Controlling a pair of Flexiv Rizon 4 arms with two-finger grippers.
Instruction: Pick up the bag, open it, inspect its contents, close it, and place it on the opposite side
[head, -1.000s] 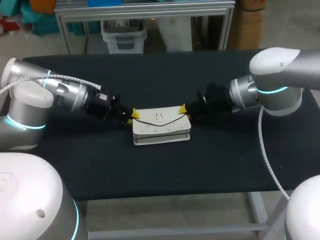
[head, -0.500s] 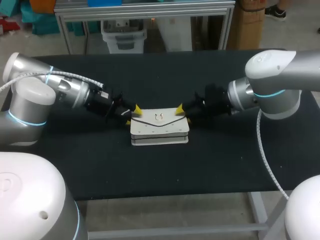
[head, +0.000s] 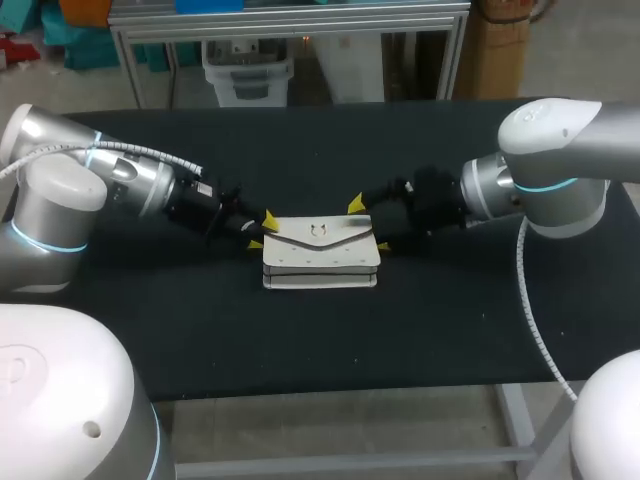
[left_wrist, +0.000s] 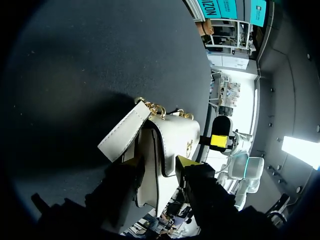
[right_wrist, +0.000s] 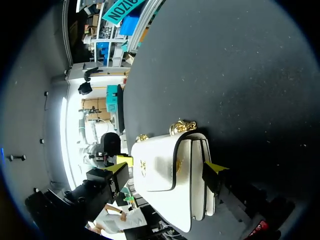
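A white bag with a gold clasp and a gold chain lies flat at the middle of the black table, flap closed. My left gripper is at its left end. In the left wrist view the bag fills the gap between the left gripper's parted fingers, and a white strap tab sticks out beside it. My right gripper stands wide open at the bag's right end. In the right wrist view its fingers straddle the bag.
The table's front edge runs well below the bag. A metal frame stands behind the table's far edge.
Both grippers have opened from a near-shut pinch at the bag's upper corners, the right one very wide. The bag has settled flat and barely shifted.
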